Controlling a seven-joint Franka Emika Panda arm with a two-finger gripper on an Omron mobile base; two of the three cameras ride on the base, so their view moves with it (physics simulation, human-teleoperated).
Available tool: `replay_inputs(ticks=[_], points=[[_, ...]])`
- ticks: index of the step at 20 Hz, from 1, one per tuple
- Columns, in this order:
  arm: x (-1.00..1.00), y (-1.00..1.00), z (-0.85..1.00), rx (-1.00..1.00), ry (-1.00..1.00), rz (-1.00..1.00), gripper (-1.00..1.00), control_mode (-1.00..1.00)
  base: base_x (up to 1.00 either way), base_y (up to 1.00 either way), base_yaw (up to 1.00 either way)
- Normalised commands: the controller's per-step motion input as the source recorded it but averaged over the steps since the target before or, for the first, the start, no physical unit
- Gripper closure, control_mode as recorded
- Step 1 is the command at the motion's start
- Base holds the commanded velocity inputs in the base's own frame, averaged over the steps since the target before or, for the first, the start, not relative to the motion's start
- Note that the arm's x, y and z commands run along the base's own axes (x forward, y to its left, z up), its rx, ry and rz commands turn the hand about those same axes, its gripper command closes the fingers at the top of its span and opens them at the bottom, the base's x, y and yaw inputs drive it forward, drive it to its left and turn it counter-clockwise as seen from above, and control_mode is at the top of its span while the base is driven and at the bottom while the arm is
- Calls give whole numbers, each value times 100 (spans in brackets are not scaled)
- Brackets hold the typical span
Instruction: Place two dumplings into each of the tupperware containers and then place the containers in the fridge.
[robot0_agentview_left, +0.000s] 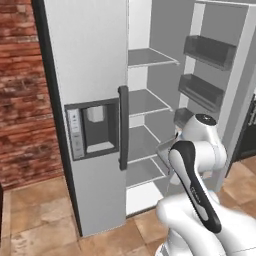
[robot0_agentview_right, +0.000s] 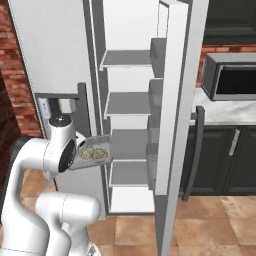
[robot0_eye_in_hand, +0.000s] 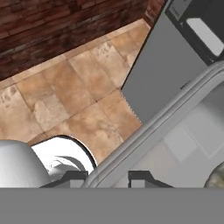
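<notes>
Claw nearly closed, pinching tupperware container's rim before fridge.

Glossy white arm, dark joint bands

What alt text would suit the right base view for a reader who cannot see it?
The white arm holds a grey tupperware container with dumplings in front of the open fridge, level with a lower shelf. A microwave sits on the counter to the right.
</notes>
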Motion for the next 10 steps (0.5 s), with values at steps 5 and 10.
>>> replay_inputs(ticks=[5, 10], points=[[0, 0, 0, 0, 0, 0, 100, 100, 68, -23, 0], [0, 0, 0, 0, 0, 0, 100, 100, 65, -13, 0]])
